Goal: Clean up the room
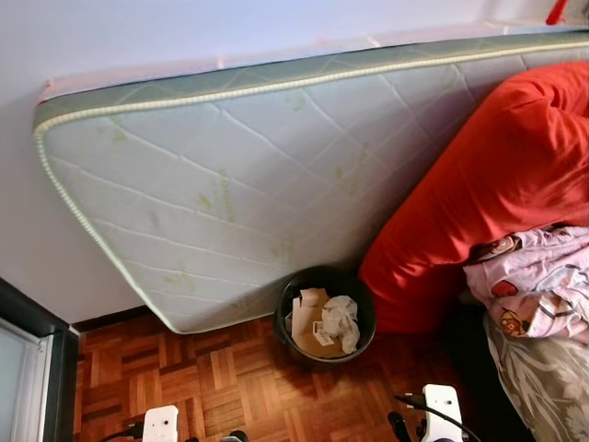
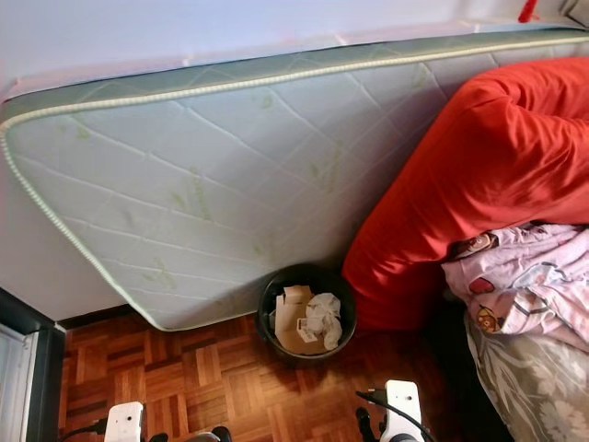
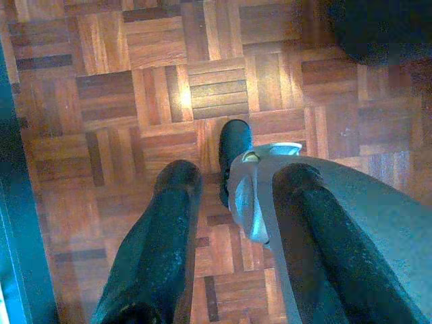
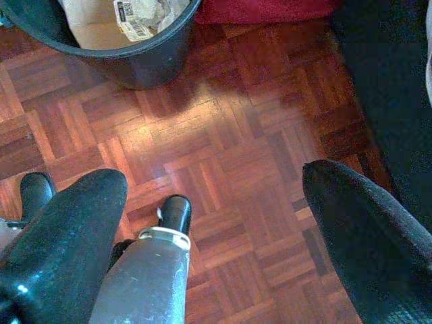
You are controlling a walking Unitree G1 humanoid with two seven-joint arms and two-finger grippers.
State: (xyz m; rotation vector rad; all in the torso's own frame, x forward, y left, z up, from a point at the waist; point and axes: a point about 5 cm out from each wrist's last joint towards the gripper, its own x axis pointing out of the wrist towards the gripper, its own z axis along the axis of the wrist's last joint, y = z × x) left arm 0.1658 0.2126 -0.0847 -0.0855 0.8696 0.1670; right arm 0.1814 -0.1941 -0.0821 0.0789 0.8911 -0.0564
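A quilted white mattress (image 1: 230,175) with a green edge leans on its side against the wall, its lower corner on the parquet floor (image 1: 212,387). To its right a big red cushion (image 1: 479,193) slumps against it, with a rumpled pink patterned blanket (image 1: 538,281) beside the cushion. Between mattress and cushion stands a round black bin (image 1: 326,316), touching the mattress, holding cardboard and crumpled paper (image 1: 340,318). The left gripper (image 3: 233,196) hangs over bare floor, its jaws a little apart and empty. The right gripper (image 4: 216,196) hovers near the bin, jaws wide apart, holding nothing.
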